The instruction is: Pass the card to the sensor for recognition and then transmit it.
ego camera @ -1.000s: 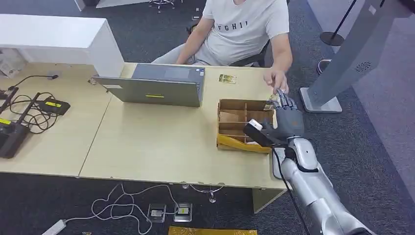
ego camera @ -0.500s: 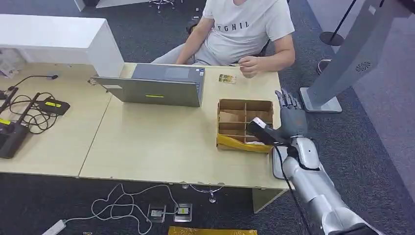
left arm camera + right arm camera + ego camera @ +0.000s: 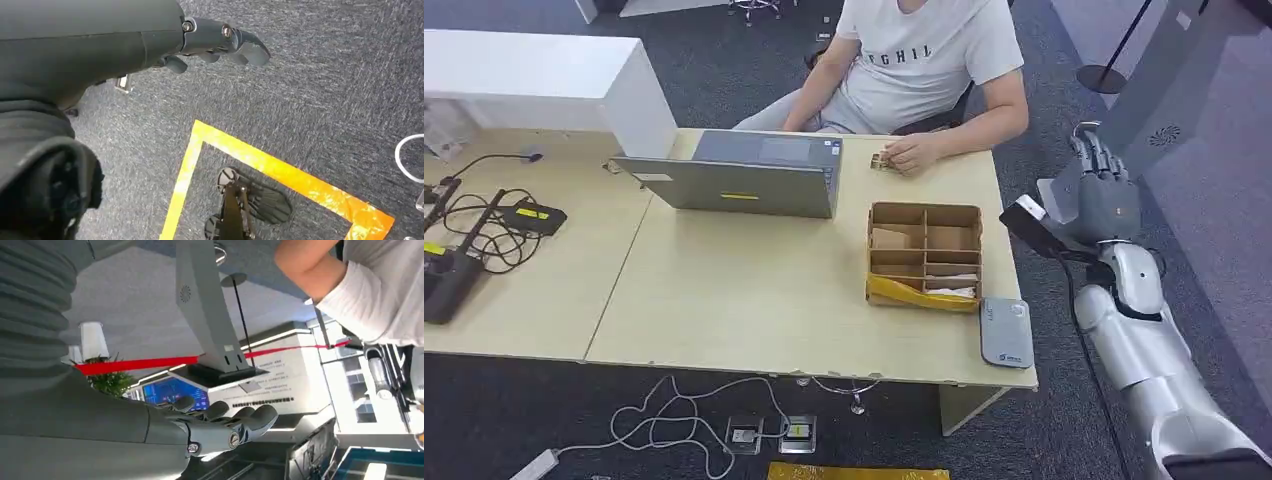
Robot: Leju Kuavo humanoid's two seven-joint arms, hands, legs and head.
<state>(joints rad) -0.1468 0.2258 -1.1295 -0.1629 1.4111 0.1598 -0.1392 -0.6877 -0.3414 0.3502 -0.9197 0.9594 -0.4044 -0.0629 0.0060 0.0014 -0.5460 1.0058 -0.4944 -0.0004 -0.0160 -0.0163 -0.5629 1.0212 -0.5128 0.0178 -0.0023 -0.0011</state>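
Observation:
A small yellowish card [image 3: 882, 161] lies at the desk's far edge, and a seated person's hand [image 3: 914, 152] rests on it. The grey card sensor [image 3: 1006, 332] lies flat at the desk's front right corner. My right hand [image 3: 1096, 195] is raised beyond the desk's right edge, above the floor, with its fingers stretched out and nothing in them. The right wrist view shows the same empty right hand [image 3: 165, 435]. My left hand [image 3: 150, 40] hangs over the carpet, its fingers loosely extended and empty.
A cardboard box with compartments [image 3: 924, 213] stands between the card and the sensor. An open laptop [image 3: 739, 185] sits mid-desk, with cables and devices [image 3: 484, 225] at the left. A grey kiosk stand [image 3: 1124, 120] rises just behind my right hand.
The person took the card from my right hand's fingers and drew it back to the desk's far edge. My right hand swung up and right off the desk, uncovering the sensor.

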